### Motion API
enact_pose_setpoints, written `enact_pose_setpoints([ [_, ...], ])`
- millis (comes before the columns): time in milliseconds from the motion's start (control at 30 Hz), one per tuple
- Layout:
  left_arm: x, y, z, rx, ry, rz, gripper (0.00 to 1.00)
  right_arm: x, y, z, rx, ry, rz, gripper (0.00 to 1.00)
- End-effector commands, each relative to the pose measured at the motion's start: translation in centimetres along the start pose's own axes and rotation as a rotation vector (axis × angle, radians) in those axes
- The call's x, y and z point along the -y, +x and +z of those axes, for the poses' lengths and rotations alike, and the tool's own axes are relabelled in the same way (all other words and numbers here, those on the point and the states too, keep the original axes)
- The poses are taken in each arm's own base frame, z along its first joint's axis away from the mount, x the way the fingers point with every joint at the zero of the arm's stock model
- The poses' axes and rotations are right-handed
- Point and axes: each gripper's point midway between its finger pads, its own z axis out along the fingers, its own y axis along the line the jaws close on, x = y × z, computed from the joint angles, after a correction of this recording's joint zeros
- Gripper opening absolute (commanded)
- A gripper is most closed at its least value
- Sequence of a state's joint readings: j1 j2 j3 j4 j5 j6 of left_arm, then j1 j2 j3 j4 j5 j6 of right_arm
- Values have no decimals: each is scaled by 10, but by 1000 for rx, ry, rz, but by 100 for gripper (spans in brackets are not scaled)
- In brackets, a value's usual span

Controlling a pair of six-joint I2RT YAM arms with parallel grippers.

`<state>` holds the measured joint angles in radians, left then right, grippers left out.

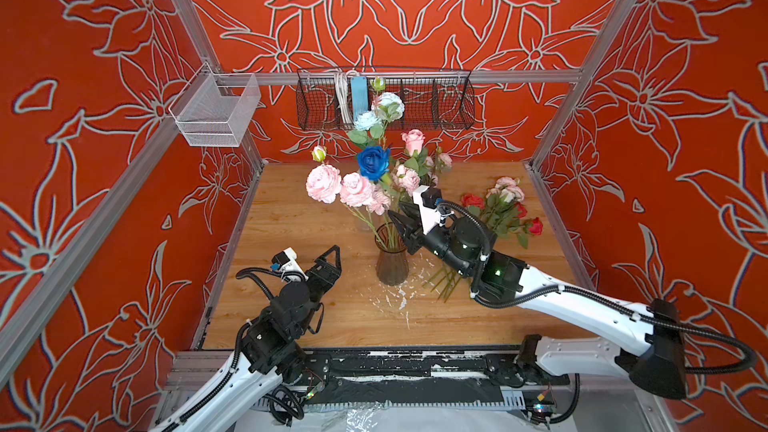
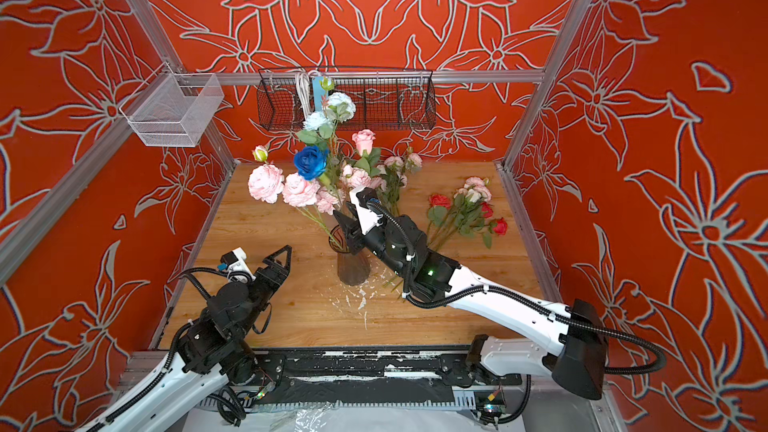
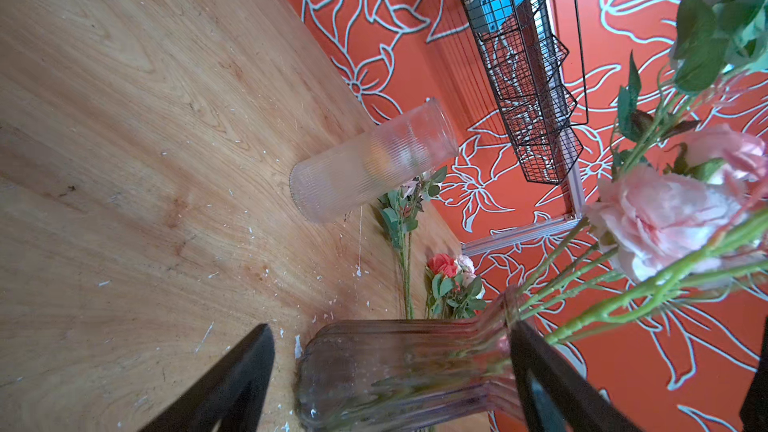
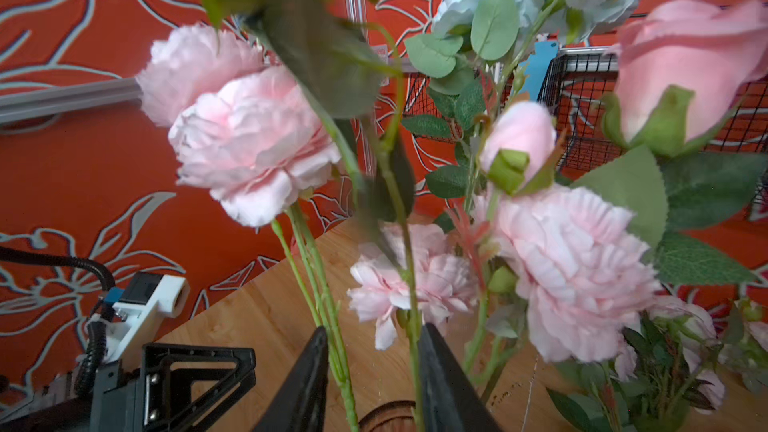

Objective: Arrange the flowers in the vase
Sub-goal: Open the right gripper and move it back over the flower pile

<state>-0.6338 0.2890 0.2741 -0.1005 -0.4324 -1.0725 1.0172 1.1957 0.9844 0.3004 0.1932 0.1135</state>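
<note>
A smoky ribbed glass vase (image 1: 391, 261) (image 2: 353, 265) (image 3: 399, 371) stands mid-table. It holds flowers: pale pink peonies (image 1: 334, 187) (image 4: 253, 143), a deep blue rose (image 1: 373, 162) and light blue blooms (image 1: 376, 114). My right gripper (image 1: 398, 217) (image 2: 345, 220) (image 4: 374, 326) hovers just above the vase mouth, open. Green stems (image 4: 409, 317) pass between its jaws, with daylight showing around them. More flowers, red roses and pink ones (image 1: 505, 209) (image 2: 465, 211), lie on the table to the right, partly under my right arm. My left gripper (image 1: 333, 252) (image 2: 286, 250) (image 3: 390, 326) stands open and empty, left of the vase and apart from it.
A clear ribbed glass cylinder (image 3: 374, 160) stands behind the vase. A tall pink rose (image 1: 413, 141) rises near it. A black wire basket (image 1: 453, 105) hangs on the back rail, a white mesh basket (image 1: 216, 116) on the left rail. White flecks (image 1: 399, 299) dot the wooden table (image 1: 291, 218).
</note>
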Motion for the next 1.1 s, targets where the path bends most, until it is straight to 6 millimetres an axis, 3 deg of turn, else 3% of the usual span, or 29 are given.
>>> enact_pose_setpoints([
  [0,7,-5,-3,2,8,18,89,4,-19,-15,23,49,-26,38],
  [300,13,-2,-5,-31,22,31,89,19,-38,-55,51,96,24,39],
  [400,9,1,-5,-43,12,24,89,33,-37,-70,31,161,21,39],
  [467,1,6,-3,-54,-5,3,89,56,-29,-80,2,282,27,38],
  [600,-10,14,-2,-80,-40,-20,89,103,5,-94,-134,463,77,34],
  [767,-16,25,6,-109,-56,-19,89,169,62,-111,-271,619,231,16],
  [833,-22,32,12,-125,-75,-31,89,187,79,-113,-320,655,263,14],
  [967,-31,47,24,-165,-122,-38,88,213,118,-98,-448,645,346,15],
  [1067,-36,54,33,-182,-163,-40,88,218,142,-76,-539,593,366,21],
])
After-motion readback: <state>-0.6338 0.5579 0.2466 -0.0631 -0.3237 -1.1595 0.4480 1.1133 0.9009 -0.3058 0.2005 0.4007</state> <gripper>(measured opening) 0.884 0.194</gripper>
